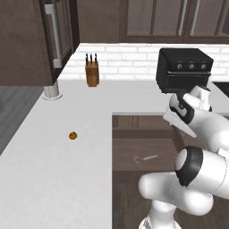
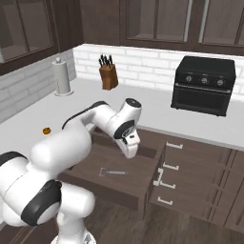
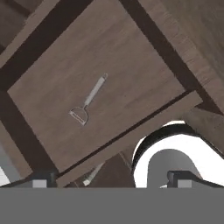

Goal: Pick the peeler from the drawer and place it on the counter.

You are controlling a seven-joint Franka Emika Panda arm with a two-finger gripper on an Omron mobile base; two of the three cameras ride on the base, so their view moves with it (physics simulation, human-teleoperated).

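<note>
While unlabelled, peeler (image 3: 88,100) — flat in drawer (image 3: 52,65), tool (image 3: 109,180) spread

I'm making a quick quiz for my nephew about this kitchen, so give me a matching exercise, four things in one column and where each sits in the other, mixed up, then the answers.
Things:
1. peeler
2. knife block
3. small orange-brown object
4. paper towel roll

Places:
A. alone on the open stretch of the counter
B. flat on the floor of the open drawer
C. on the counter in the corner, under the wall cabinets
D. against the white brick wall, left of the black oven

Pairs: 1-B, 2-D, 3-A, 4-C
</note>
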